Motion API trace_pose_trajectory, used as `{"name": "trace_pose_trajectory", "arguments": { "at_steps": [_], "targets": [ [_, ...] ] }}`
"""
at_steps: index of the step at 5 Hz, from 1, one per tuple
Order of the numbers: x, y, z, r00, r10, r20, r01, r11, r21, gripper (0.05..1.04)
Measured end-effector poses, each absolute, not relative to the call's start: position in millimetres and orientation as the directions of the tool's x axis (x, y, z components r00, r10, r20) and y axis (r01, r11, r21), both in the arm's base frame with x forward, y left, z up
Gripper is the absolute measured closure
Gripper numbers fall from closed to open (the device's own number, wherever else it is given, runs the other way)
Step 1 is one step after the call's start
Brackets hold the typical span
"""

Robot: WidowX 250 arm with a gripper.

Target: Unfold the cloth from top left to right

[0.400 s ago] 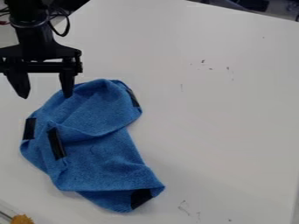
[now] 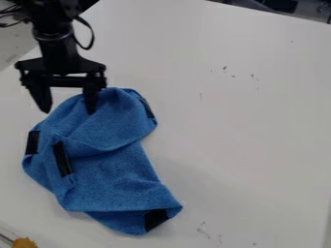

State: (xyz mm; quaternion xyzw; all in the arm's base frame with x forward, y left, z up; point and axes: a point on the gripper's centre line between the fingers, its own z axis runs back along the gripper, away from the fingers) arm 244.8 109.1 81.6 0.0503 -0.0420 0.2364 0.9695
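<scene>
From where I stand, the blue cloth (image 2: 113,177) lies rumpled toward the left of the white table (image 2: 249,126). The claw (image 2: 67,106) hangs at its upper edge, fingers apart, so I'd say the grasp comes first: dip, pinch the top-left layer, then draw it rightward.

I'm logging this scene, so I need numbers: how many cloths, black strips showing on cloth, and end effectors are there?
Blue cloth: 1
Black strips showing on it: 4
Black end effector: 1
Total: 6
</scene>
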Motion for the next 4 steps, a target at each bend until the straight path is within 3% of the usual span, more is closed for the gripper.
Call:
{"name": "trace_pose_trajectory", "arguments": {
  "at_steps": [2, 4],
  "targets": [
    [295, 71, 56, 0.933, 0.351, 0.071, -0.356, 0.933, 0.056, 0.083],
    [319, 46, 58, 0.941, 0.331, 0.074, -0.337, 0.938, 0.077, 0.083]
  ]
}}
